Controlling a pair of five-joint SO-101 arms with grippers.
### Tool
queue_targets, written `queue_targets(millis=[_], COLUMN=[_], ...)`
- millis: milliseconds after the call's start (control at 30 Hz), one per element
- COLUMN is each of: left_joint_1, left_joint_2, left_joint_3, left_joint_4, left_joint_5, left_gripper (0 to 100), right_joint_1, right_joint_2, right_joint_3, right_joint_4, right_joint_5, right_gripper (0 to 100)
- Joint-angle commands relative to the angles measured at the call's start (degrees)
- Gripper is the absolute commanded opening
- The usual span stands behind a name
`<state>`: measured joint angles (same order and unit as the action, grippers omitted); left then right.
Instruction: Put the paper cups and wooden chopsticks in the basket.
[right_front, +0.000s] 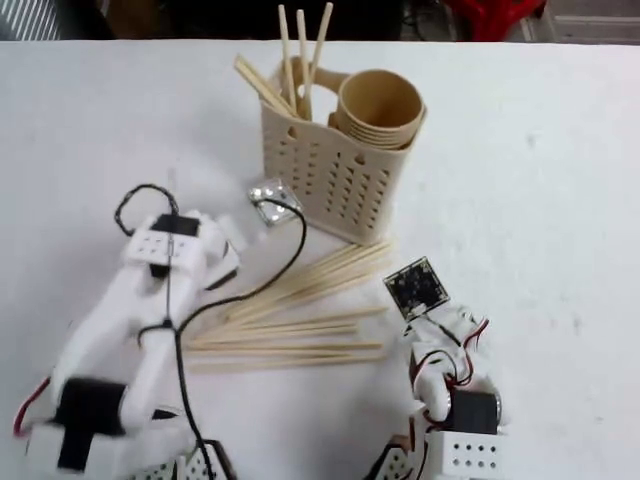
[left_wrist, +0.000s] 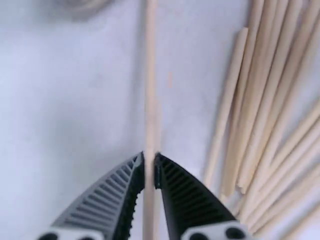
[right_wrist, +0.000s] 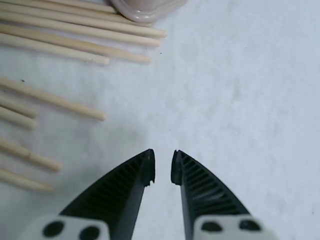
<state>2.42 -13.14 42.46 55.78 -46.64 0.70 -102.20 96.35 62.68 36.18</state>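
A cream perforated basket stands at the back middle of the table. Stacked paper cups and a few wooden chopsticks stick out of it. Several loose chopsticks lie fanned on the table in front of it, between the two arms. My left gripper is shut on a single chopstick that lies apart from the pile. My right gripper hangs low over bare table beside the chopstick ends, its jaws nearly together with nothing between them.
The white left arm with its black cable sits at the front left, the right arm at the front right. The basket's base lies just beyond the right gripper. White table spreads to both sides.
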Motion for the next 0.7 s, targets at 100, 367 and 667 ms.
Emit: queue_targets(millis=[100,367,667], left_joint_1=[-2.42,-13.05,-22.90], left_joint_2=[-13.67,-20.53,-20.70], left_joint_3=[-1.14,2.55,14.86], left_joint_4=[9.93,12.75,-4.40], left_joint_5=[-4.84,-11.96,-16.62], left_gripper=[2,2,2], right_joint_1=[-0.31,-0.31,-0.31], right_joint_2=[-0.40,-0.40,-0.40], right_joint_3=[0.53,0.53,0.53], right_joint_4=[-0.48,-0.48,-0.48], right_joint_5=[0.35,0.35,0.35], right_gripper=[7.0,7.0,7.0])
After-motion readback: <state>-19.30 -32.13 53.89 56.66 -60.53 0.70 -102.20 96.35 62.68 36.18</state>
